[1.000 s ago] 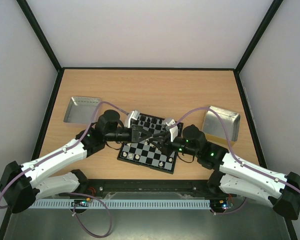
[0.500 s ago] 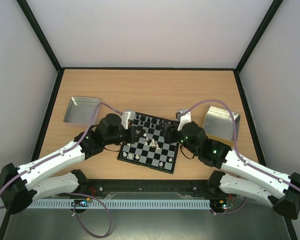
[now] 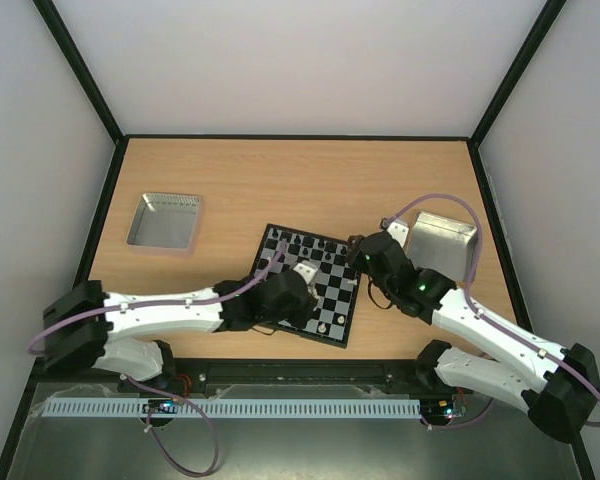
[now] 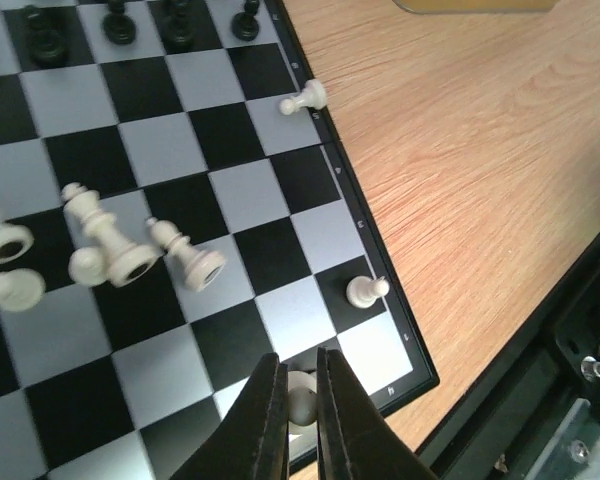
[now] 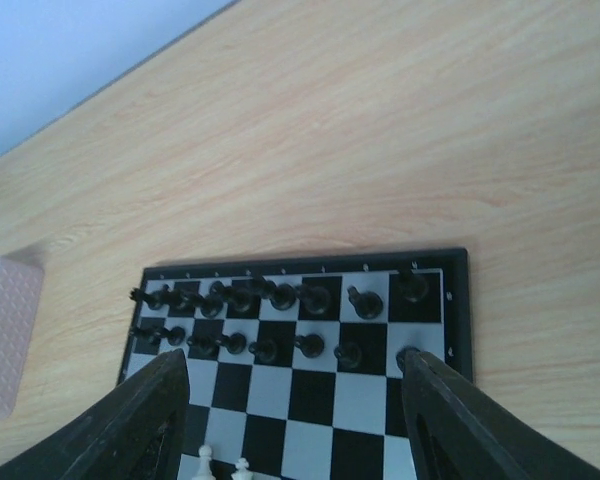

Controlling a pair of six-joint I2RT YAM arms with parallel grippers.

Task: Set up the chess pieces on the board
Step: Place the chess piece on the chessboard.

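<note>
The board (image 3: 332,290) lies mid-table with black chess pieces (image 5: 280,296) standing in two rows along its far side. My left gripper (image 4: 298,362) is shut on a small cream-white piece (image 4: 302,398) just above the board's near-right corner (image 3: 298,310). Several white pieces (image 4: 110,250) lie toppled in the middle squares. One white pawn (image 4: 365,291) stands close to the right border and another (image 4: 305,98) lies on that border. My right gripper (image 5: 295,358) hangs open and empty over the board's far-right edge (image 3: 360,252).
One metal tray (image 3: 165,220) sits at the far left of the table and another (image 3: 442,243) at the right, behind my right arm. The black rail (image 4: 580,330) of the table's near edge runs close to the board's corner.
Both grippers were together over the board's middle. The left arm has since swung to the near-right corner with a white piece. The right gripper has opened and drawn back to the far-right edge.
</note>
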